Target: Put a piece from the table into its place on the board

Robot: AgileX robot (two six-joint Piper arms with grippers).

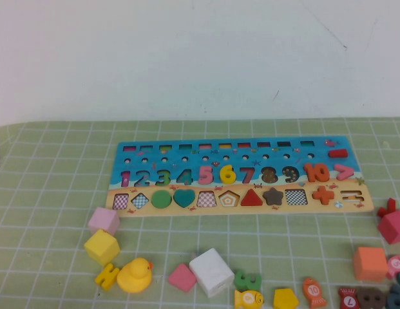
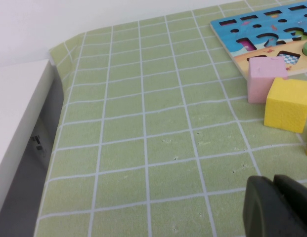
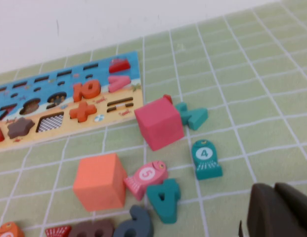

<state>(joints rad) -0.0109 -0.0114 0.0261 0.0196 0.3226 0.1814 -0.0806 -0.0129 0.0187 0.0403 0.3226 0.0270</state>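
On the table (image 1: 51, 193) we see the board (image 1: 238, 177) lying flat at the centre, and the piece (image 1: 227, 174), the yellow 6, appears already seated in its place between the pink 5 (image 1: 205, 174) and the red 7 (image 1: 248, 175), though we cannot be sure it sits flush. That would explain why both arms are off the high view. The left gripper (image 2: 279, 205), toward seven o'clock of the board, looks closed and empty; the right gripper (image 3: 282, 210), toward four o'clock, is closed, holding nothing.
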